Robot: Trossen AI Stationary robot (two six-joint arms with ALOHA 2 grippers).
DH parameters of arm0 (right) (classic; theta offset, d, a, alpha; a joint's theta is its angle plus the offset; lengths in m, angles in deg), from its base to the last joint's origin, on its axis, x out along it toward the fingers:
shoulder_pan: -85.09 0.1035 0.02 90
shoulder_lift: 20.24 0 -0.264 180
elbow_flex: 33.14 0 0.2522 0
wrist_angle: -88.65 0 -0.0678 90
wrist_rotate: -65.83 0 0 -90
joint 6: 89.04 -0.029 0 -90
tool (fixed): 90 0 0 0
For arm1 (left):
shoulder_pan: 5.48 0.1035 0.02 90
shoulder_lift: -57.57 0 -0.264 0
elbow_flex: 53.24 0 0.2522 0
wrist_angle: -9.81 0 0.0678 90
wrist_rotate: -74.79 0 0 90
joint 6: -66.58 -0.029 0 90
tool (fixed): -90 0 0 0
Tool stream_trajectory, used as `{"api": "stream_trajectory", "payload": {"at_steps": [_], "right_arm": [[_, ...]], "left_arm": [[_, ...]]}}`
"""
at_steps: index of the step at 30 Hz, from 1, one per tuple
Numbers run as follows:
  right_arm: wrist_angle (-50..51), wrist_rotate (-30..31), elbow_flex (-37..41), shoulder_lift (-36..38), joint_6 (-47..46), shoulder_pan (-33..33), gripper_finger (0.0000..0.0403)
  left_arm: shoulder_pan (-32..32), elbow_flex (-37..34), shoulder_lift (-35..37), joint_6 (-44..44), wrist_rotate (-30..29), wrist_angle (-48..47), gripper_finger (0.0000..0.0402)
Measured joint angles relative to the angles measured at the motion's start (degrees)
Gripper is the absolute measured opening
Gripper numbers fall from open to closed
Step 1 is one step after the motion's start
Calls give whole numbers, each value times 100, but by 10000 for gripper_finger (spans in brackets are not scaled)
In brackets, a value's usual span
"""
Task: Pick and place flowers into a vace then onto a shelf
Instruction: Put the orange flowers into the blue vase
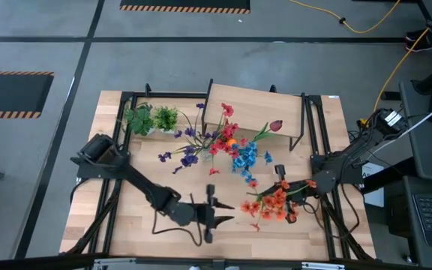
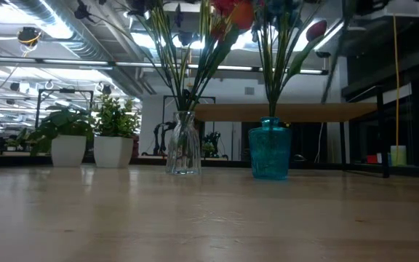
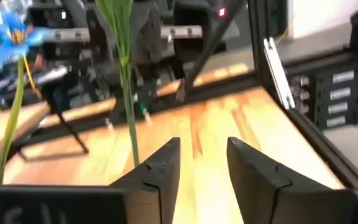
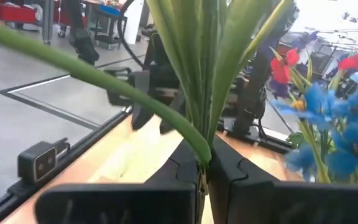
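My right gripper (image 1: 283, 182) is shut on an orange-red flower spray (image 1: 272, 202) over the table's near right part. My left gripper (image 1: 213, 213) hangs open near the table's near edge, facing the right one; a green stem (image 3: 128, 106) stands ahead of its fingers, apart from them. A clear glass vase (image 2: 182, 144) and a blue vase (image 2: 270, 150) stand on the table with purple, red and blue blooms (image 1: 223, 142) and a dark red bud (image 1: 276, 125). The shelf (image 1: 257, 111) stands behind them on black legs. My right gripper pinches the spray's green stems and leaves (image 4: 202, 146) between its two fingers (image 4: 232, 171). The stems rise out of the hold, and one stem (image 4: 104, 78) bends away to the side. The orange-red blooms (image 1: 268, 204) lie toward the near edge from the gripper.
Two green leafy tufts in white pots (image 2: 93, 149) stand at the table's far left (image 1: 150, 118). Black frame rails (image 1: 317, 135) run along the left and right sides. Bare wood (image 1: 133, 217) lies in the near left part around the left arm.
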Motion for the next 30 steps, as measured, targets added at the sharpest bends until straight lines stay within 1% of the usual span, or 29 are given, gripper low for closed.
{"api": "stream_trajectory", "payload": {"at_steps": [3,5,9,11,13,18,22,27,30], "right_arm": [[-104,232,257,160,2,82,8],[-470,332,503,239,2,62,8],[-1227,339,972,386,144,-159,8],[-1355,332,1064,515,180,-301,8],[-1349,327,1124,650,166,-436,8],[-1325,308,1150,881,299,-725,8],[-1250,308,1151,980,274,-947,8],[-1049,226,1118,999,120,-1219,8],[-1043,55,1056,1001,107,-1407,8]], "left_arm": [[-177,0,176,296,-323,-618,103],[-238,2,232,565,-430,-943,84],[-237,0,238,1265,-448,-1639,38],[-229,0,238,1590,-448,-1909,13],[-231,0,238,1815,-427,-2093,5],[-235,-27,236,1879,-360,-2236,1],[-190,-525,245,1967,-95,-1643,2],[-89,-1401,422,2022,398,-87,2],[-80,-1782,433,1816,433,653,3]]}}
